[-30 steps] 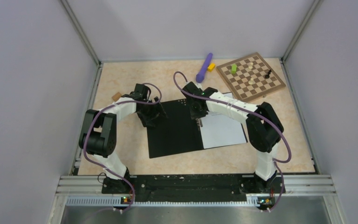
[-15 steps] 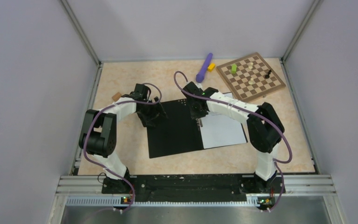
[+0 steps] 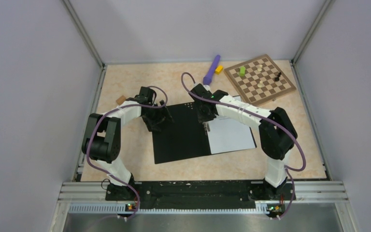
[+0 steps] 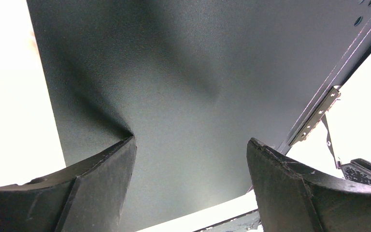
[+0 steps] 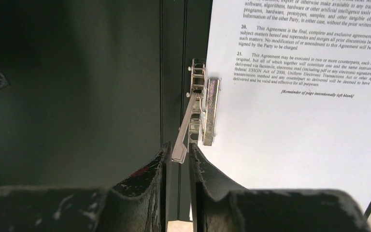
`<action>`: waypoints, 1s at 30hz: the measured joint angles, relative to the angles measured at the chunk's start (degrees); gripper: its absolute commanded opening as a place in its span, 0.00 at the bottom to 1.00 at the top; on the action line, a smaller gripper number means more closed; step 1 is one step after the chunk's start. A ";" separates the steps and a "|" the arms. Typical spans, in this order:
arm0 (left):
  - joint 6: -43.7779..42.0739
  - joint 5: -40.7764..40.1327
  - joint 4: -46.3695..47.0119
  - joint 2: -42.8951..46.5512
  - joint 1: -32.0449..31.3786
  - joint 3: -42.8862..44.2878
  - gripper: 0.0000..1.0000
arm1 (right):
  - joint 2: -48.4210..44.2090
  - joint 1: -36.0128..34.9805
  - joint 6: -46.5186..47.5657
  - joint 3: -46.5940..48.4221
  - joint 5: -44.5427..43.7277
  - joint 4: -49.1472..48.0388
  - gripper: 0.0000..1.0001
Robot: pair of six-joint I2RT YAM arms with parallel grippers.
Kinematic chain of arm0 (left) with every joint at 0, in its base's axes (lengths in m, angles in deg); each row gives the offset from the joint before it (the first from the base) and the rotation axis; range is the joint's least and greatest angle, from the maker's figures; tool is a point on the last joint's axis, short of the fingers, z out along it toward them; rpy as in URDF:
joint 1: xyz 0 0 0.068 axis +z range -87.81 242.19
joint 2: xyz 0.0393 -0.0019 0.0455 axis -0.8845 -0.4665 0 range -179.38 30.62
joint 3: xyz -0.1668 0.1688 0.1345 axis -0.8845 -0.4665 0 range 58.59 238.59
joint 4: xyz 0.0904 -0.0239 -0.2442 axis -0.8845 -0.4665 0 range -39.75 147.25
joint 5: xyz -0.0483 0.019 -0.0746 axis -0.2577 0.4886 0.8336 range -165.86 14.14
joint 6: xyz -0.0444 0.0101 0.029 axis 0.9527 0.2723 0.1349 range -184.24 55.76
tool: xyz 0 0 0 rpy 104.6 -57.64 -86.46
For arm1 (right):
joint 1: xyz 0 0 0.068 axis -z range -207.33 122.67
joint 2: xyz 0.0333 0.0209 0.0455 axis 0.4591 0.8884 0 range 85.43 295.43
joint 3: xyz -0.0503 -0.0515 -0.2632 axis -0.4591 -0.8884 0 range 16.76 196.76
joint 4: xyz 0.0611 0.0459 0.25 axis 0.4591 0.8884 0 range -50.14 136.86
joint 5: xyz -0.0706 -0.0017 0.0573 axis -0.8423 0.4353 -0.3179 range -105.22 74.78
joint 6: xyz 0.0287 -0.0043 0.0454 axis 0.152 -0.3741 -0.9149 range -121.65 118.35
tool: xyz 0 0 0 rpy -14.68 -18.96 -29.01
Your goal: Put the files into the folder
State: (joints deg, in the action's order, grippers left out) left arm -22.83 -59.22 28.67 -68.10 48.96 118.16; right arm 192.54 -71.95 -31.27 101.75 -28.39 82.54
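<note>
The folder [image 3: 181, 137] lies open at the centre of the table [image 3: 125, 82], black inner faces up. The files [image 3: 232, 135] rest on its right-hand face, their left edge against the spine. The right pincer [image 5: 178, 159] is slightly open over the tip of the metal clamp lever [image 5: 185, 126] beside the spine, apparently to work the clamp over the sheets. The left pincer [image 4: 191, 159], spread wide, hangs low over the left face, probably to keep that cover flat.
</note>
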 measured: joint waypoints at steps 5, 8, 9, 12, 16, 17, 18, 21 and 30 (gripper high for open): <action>0.00 0.00 -0.02 0.00 0.00 0.00 0.89 | 0.00 -0.39 0.00 -0.94 0.24 -0.04 0.19; 0.00 0.00 -0.02 0.00 0.00 0.00 0.89 | 0.00 -0.52 -0.02 -1.25 0.24 -0.04 0.19; 0.00 0.00 -0.02 0.00 0.00 0.00 0.89 | 0.00 -0.55 -0.04 -1.31 0.26 -0.04 0.19; 0.00 0.00 0.00 0.00 0.00 0.00 0.89 | 0.02 -0.55 -0.13 -1.36 0.24 -0.09 0.18; 0.00 0.00 0.00 0.00 0.00 0.00 0.89 | 0.02 -0.55 -0.20 -1.36 0.24 -0.07 0.19; 0.00 0.00 0.00 0.00 0.00 0.00 0.89 | 0.02 -0.55 -0.20 -1.36 0.24 -0.07 0.21; 0.02 0.00 0.00 0.00 0.00 0.00 0.89 | 0.02 -0.55 -0.20 -1.36 0.24 -0.07 0.23; 0.04 0.00 0.00 0.00 0.00 0.00 0.89 | 0.02 -0.55 -0.28 -1.36 0.26 -0.07 0.34; -1.42 -2.84 -4.52 -1.49 -0.70 4.48 0.90 | 0.02 -0.55 -0.63 -0.81 0.24 0.04 0.43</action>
State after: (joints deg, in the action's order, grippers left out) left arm -24.25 -62.06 24.15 -69.58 48.26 122.65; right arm 192.56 -72.50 -31.91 100.94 -28.15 82.58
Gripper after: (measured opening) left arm 0.896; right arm 0.430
